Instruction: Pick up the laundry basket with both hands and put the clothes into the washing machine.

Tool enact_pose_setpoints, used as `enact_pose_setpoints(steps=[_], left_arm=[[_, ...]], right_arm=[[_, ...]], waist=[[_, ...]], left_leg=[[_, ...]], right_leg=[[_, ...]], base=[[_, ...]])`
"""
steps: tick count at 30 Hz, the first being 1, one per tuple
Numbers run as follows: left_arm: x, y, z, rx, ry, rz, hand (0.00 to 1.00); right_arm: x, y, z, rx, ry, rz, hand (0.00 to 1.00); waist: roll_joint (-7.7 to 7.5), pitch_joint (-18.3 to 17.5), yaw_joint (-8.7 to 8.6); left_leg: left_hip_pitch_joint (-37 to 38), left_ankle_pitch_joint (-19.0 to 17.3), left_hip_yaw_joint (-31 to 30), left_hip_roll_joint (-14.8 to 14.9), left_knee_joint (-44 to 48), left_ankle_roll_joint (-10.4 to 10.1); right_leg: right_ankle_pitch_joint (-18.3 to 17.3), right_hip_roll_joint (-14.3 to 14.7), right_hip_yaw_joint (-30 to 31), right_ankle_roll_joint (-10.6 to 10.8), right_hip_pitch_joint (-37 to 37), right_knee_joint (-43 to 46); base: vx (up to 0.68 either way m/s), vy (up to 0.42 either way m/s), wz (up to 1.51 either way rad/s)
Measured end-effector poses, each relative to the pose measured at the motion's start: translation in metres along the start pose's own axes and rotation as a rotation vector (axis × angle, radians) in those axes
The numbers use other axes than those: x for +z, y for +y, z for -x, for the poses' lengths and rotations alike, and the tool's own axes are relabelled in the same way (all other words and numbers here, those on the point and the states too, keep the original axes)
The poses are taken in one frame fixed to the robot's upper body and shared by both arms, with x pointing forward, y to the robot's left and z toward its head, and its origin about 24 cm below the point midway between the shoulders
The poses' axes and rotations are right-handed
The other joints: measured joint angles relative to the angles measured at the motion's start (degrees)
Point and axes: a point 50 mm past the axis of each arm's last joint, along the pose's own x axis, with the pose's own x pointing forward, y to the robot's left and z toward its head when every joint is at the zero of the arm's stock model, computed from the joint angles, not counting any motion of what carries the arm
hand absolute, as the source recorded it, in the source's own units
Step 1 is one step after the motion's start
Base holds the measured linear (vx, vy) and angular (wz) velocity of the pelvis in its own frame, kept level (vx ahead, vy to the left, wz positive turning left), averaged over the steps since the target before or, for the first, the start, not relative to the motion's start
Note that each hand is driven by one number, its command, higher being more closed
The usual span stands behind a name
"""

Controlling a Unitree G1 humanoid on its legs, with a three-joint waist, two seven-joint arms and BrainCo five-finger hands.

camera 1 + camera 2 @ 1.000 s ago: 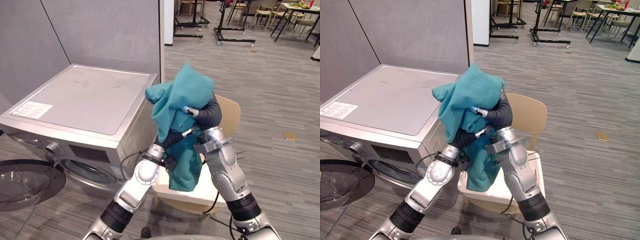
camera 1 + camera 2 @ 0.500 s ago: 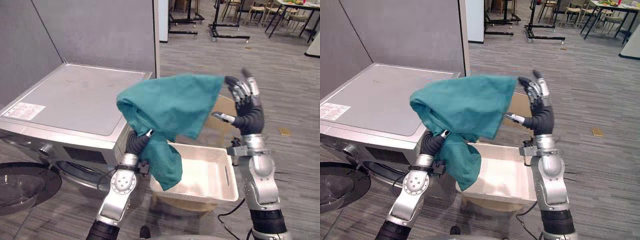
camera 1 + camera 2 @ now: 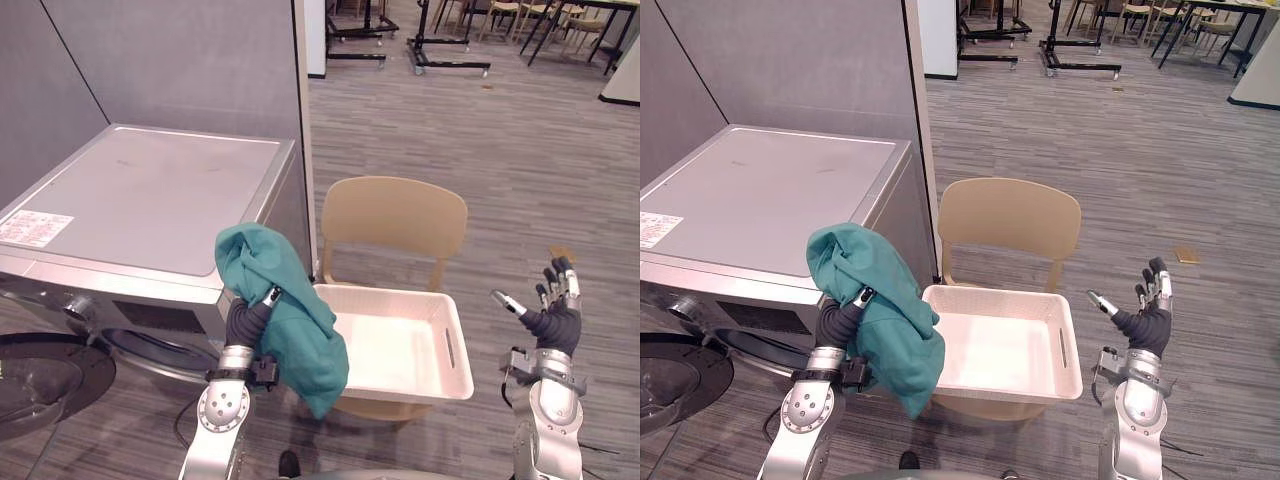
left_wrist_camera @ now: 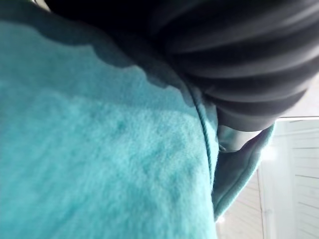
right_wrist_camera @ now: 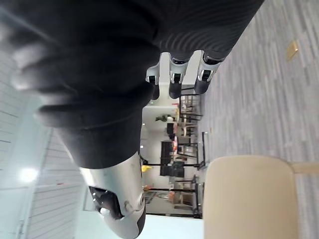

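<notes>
Presently, the left hand (image 3: pixel 241 322) gripped the teal garment (image 3: pixel 300 340), bunched at the washing machine's (image 3: pixel 150 195) corner, just beside the empty laundry basket (image 3: pixel 456 350). The right hand (image 3: pixel 553 322) stood open and empty, well apart. Risk: held one-handed and loosely draped, the cloth could slip off short of the machine's open door (image 3: pixel 48 368).

A teal fleece garment (image 3: pixel 290 325), white rectangular plastic basket (image 3: pixel 385 291), beige plastic chair (image 3: pixel 393 215), silver-grey metal washing machine (image 3: pixel 150 190) and grey wood-grain plank floor (image 3: pixel 520 150) are seen.

a tan chair (image 3: pixel 393 215) stands near a grey partition (image 3: pixel 180 60).
</notes>
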Motion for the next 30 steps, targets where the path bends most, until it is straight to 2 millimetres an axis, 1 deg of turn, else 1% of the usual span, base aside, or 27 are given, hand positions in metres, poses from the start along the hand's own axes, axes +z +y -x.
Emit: enact_pose_setpoints(steps=[1,2,3,5,6,7,8,10,12,14,16,19,20,21,22,26,28,30], left_arm=[[-0.003,0.003,0.004,0.025,0.019,0.006,1.0],[-0.005,0.005,0.007,0.039,0.031,0.009,1.0],[-0.008,0.007,0.011,0.056,0.05,0.012,1.0],[-0.015,0.009,0.023,0.074,0.103,0.035,1.0],[-0.017,0.009,0.026,0.078,0.115,0.04,1.0],[-0.021,0.009,0.03,0.088,0.14,0.056,1.0],[-0.023,0.009,0.033,0.093,0.154,0.065,1.0],[-0.034,0.007,0.039,0.094,0.208,0.103,1.0],[-0.041,0.006,0.045,0.095,0.25,0.112,1.0],[-0.046,0.004,0.049,0.088,0.281,0.115,1.0],[-0.056,0.001,0.056,0.068,0.331,0.116,1.0],[-0.069,-0.005,0.063,0.042,0.405,0.118,1.0],[-0.073,-0.007,0.066,0.034,0.427,0.119,1.0],[-0.074,-0.007,0.067,0.032,0.437,0.118,1.0],[-0.079,-0.009,0.07,0.026,0.463,0.113,1.0],[-0.089,-0.015,0.077,-0.006,0.517,0.106,1.0],[-0.091,-0.015,0.078,-0.012,0.529,0.096,1.0],[-0.091,-0.015,0.075,-0.009,0.524,0.088,1.0]], right_arm=[[-0.017,-0.01,0.007,-0.037,0.079,0.017,0.0],[-0.025,-0.015,0.011,-0.061,0.115,0.022,0.0],[-0.038,-0.024,0.02,-0.104,0.178,0.029,0.0],[-0.071,-0.047,0.046,-0.215,0.355,0.056,0.0],[-0.079,-0.053,0.054,-0.24,0.401,0.064,0.0],[-0.094,-0.062,0.068,-0.29,0.488,0.077,0.0],[-0.1,-0.066,0.076,-0.313,0.53,0.081,0.0],[-0.122,-0.075,0.104,-0.366,0.681,0.092,0.0],[-0.134,-0.075,0.124,-0.388,0.778,0.088,0.0],[-0.143,-0.074,0.136,-0.385,0.844,0.092,0.0],[-0.153,-0.067,0.149,-0.355,0.929,0.089,0.0],[-0.161,-0.054,0.164,-0.284,1.0,0.077,0.0],[-0.164,-0.046,0.167,-0.246,1.024,0.075,0.0],[-0.165,-0.044,0.169,-0.233,1.034,0.074,0.0],[-0.169,-0.041,0.175,-0.212,1.066,0.07,0.0],[-0.175,-0.037,0.184,-0.2,1.121,0.067,0.0],[-0.177,-0.034,0.185,-0.192,1.135,0.067,0.0],[-0.178,-0.032,0.183,-0.184,1.139,0.063,0.0]], waist=[[-0.02,0.01,0.01],[-0.02,0.01,0.0],[-0.02,0.01,0.02],[-0.01,0.02,0.01],[0.0,0.02,0.03],[0.0,0.02,0.04],[0.0,0.02,0.05],[-0.02,0.1,0.03],[-0.03,0.18,0.1],[-0.09,0.24,0.17],[-0.07,0.48,0.6],[-0.17,0.42,0.71],[-0.15,0.44,0.72],[-0.15,0.44,0.72],[-0.2,0.42,0.77],[-0.42,0.38,0.71],[-0.64,0.46,0.79],[-1.06,0.84,0.82]], left_leg=[[-0.1,-0.01,-0.12,0.0,0.0,0.01],[-0.15,-0.01,-0.14,-0.01,0.0,0.01],[-0.2,-0.01,-0.16,-0.01,0.0,0.01],[-0.23,-0.06,-0.17,-0.09,0.0,0.07],[-0.23,-0.07,-0.16,-0.1,0.0,0.09],[-0.21,-0.08,-0.15,-0.13,0.01,0.1],[-0.14,-0.07,-0.14,-0.13,0.01,0.11],[0.65,-0.2,0.0,-0.09,0.0,0.27],[1.52,-0.52,0.29,0.01,-0.01,0.34],[1.73,-1.12,0.58,0.05,-0.02,0.47],[2.35,-1.27,0.68,-0.11,-0.02,0.67],[2.86,-1.4,0.7,-0.38,-0.02,0.87],[2.61,-1.4,0.71,-0.53,-0.02,0.88],[2.51,-1.4,0.71,-0.67,-0.03,0.88],[2.53,-1.41,0.63,-0.97,-0.03,0.88],[2.63,-1.47,-0.7,-1.4,-0.03,1.0],[2.39,-1.47,-1.65,-1.73,-0.03,1.02],[1.88,-1.18,-2.89,-2.21,-0.01,0.81]], right_leg=[[-0.04,-0.02,-0.15,0.05,-0.01,0.0],[-0.07,-0.02,-0.2,0.08,-0.02,0.0],[-0.14,-0.02,-0.29,0.16,-0.03,0.01],[-0.24,-0.01,-0.4,0.26,0.04,0.1],[-0.25,0.0,-0.39,0.28,0.15,0.15],[-0.24,-0.01,-0.38,0.28,0.28,0.28],[-0.25,-0.02,-0.39,0.29,0.33,0.38],[-0.64,-0.18,-0.41,0.43,0.79,1.3],[-1.09,-0.39,-0.44,0.48,1.39,1.82],[-1.8,-0.86,-0.45,1.13,1.39,2.54],[-2.25,-1.01,-0.54,0.85,1.73,3.17],[-2.54,-1.15,-0.67,1.16,2.35,3.2],[-2.61,-1.18,-0.69,1.27,2.24,3.16],[-2.62,-1.2,-0.71,1.28,2.22,3.14],[-2.7,-1.32,-0.69,1.39,2.33,3.13],[-3.13,-1.93,-1.77,2.0,3.14,3.11],[-3.22,-2.07,-2.29,2.04,3.26,3.16],[-3.45,-2.21,-4.09,1.89,3.88,3.39]], base=[[0.01,-0.005,0.06],[0.02,-0.007,0.06],[0.03,-0.01,0.05],[0.03,-0.012,0.03],[0.04,-0.01,-0.01],[0.03,-0.007,0.0],[0.0,0.0,0.0],[0.0,0.0,0.0],[-0.02,0.001,0.01],[-0.06,0.022,0.0],[-0.05,0.02,0.03],[-0.06,0.016,0.06],[-0.02,0.022,0.09],[0.0,0.032,0.1],[0.02,0.025,0.09],[0.04,0.003,0.17],[0.08,0.003,0.18],[0.08,-0.007,0.41]])
